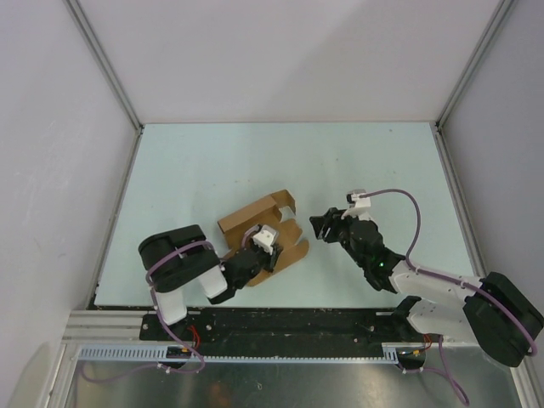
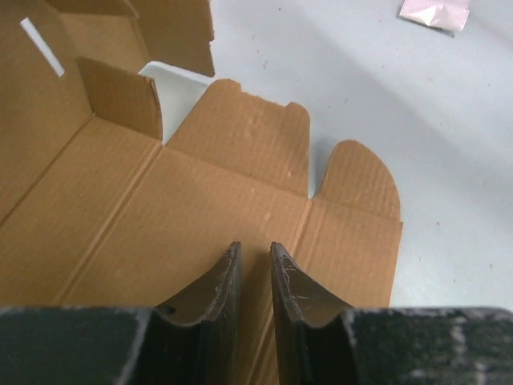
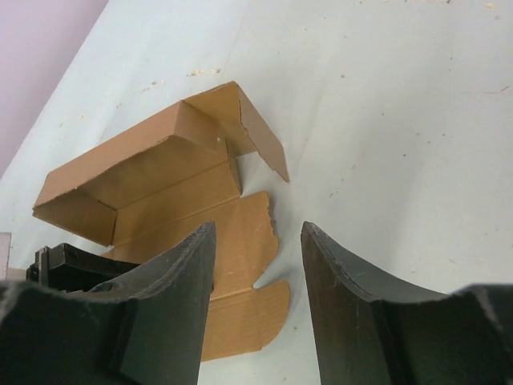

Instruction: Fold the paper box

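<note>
The box (image 1: 252,221) lay on the bench (image 1: 340,161) in front of the left arm, a little left of the middle; it was only half folded; one long wall (image 3: 136,160) stood up on the far side, while the base panel and the rounded flaps (image 3: 248,313) lay flat on the side toward the arms. In the top view its long axis ran slanted, from near-left to far-right.

The left pincer (image 2: 255,247) was directly over the flat panel, pointing along it toward the flaps; its jaws stood close together with only a narrow gap, and I saw nothing pinched between them; whether the tips pressed on the cardboard I cannot tell. The right pincer (image 3: 258,233) was spread wide and empty; it was just beside the right edge of the box, not touching, and it faced the box, so the flaps lay straight ahead of it and the raised wall further behind.

So the left arm was the nearer one, already on the box; I judged that it could hold the panel down while the right one came in from the right to lift a flap across the long axis.
</note>
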